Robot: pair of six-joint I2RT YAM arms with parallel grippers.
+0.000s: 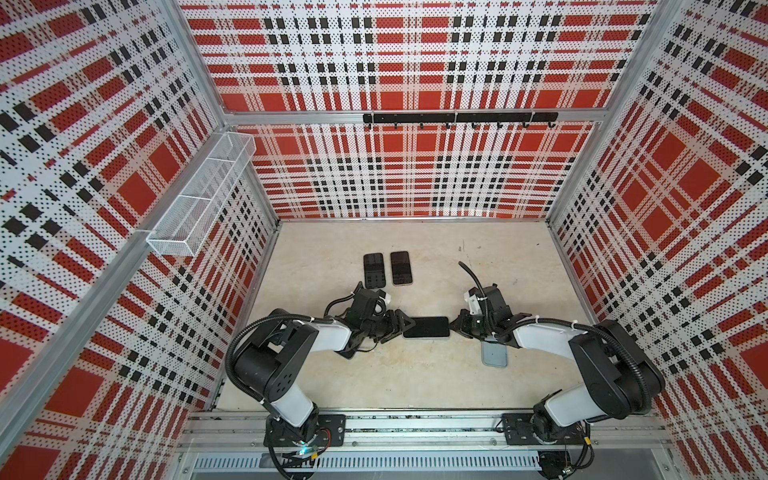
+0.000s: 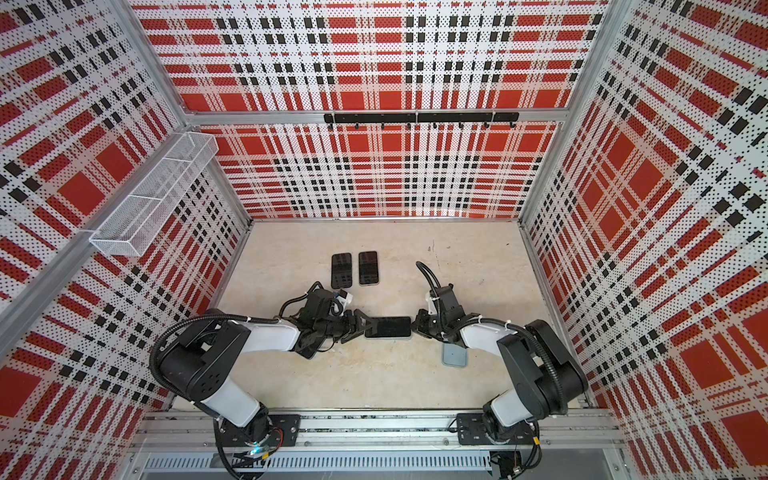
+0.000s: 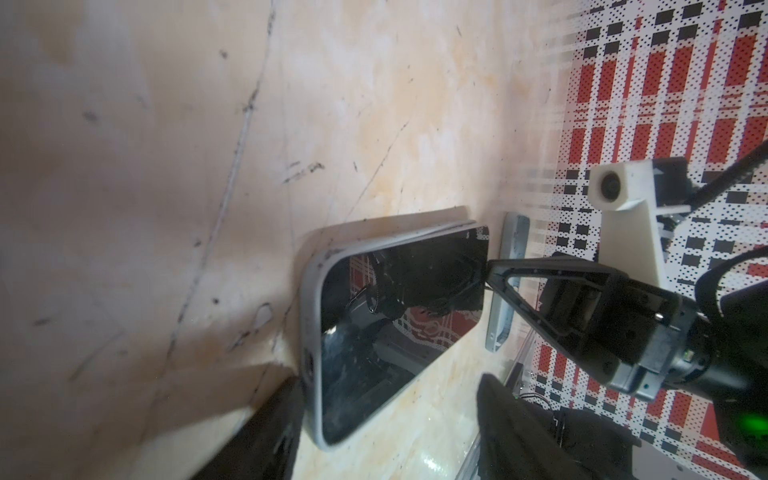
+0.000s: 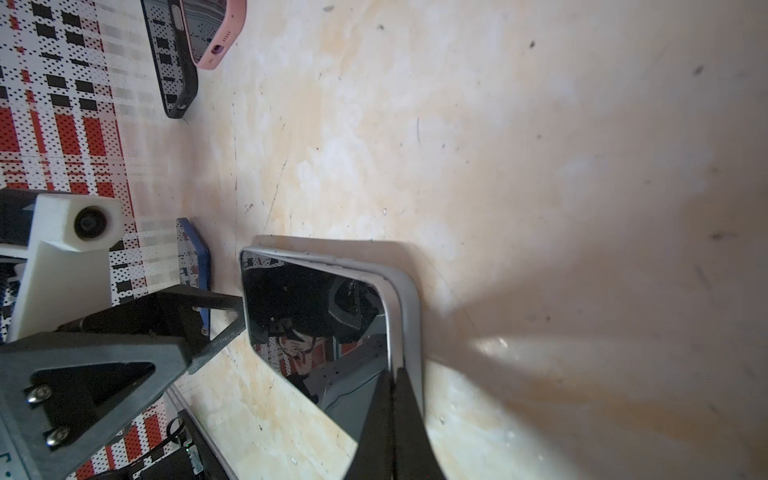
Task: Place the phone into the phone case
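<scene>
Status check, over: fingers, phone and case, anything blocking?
Left gripper open, fingers straddling one end of the phone. Right gripper shut, tips at opposite end. Phone lies in pale case, one edge apparently unseated. Nothing blocking; blue-grey case apart.

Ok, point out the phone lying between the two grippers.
The phone in the whitish case, crosswise at mid-table; the black-cased phone and pink-cased phone lie farther back.

Walls: perforated panels printed in red, white and black plaid (image 1: 415,62) — on the back and both sides.
Frame: bare aluminium bars (image 1: 291,117) at the corners and across the back wall.
Left wall: long white wire-mesh basket (image 1: 199,195), three compartments.
Back wall: black rail of hooks (image 1: 457,117).
Floor: beige marbled tabletop (image 1: 415,249), scuffed with dark scratches (image 3: 249,104).
Front edge: aluminium rails (image 1: 415,428), then a grey slotted duct (image 1: 415,461).
Light: even — a pale sheen on the tabletop.
</scene>
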